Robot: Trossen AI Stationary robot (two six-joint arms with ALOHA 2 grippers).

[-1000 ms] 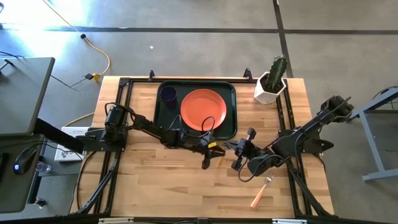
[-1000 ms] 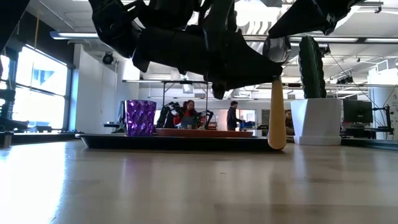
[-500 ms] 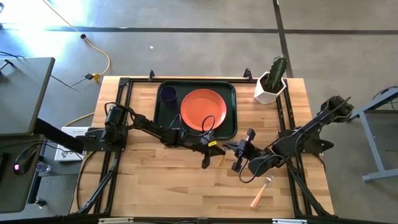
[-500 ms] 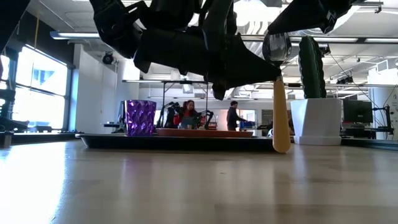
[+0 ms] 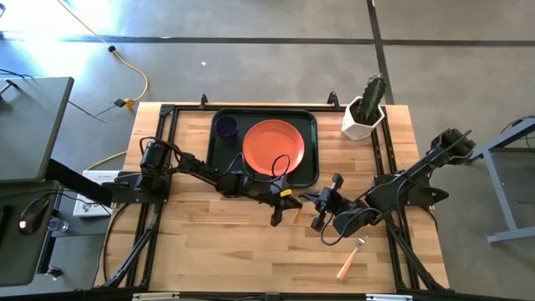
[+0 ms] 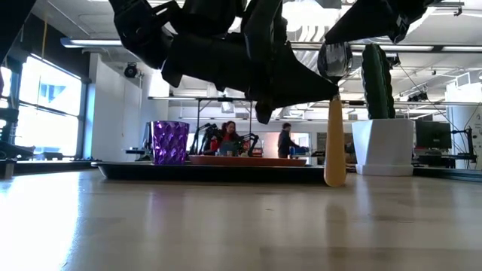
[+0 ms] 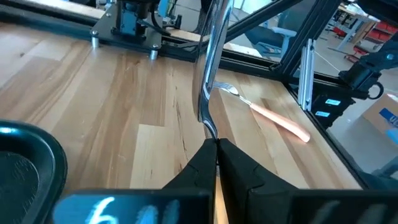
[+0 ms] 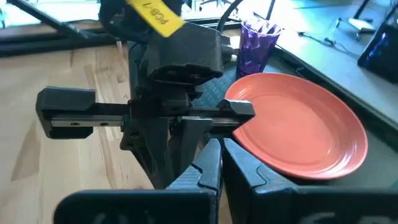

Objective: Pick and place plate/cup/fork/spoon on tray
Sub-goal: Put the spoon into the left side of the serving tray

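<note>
The spoon hangs upright in the low view, bowl up and wooden handle down, its tip just over the table. From above it is only a sliver of wood at the left gripper, which is clenched on it just beside the tray's near rim. The left wrist view shows the steel neck rising straight out from between the closed fingers, and, past it, the fork lying flat on the wood. The right gripper sits close beside the left one, fingers pressed together on the spoon's bowl end. Its wrist view looks at the back of the left gripper, with the plate and the cup beyond it on the tray. The fork lies on the near side of the right gripper, well apart from the tray. The spoon's bowl is hard to make out against the arms overhead. Half a second ago the handle leaned; now it hangs straight, slightly nearer the tray.
</note>
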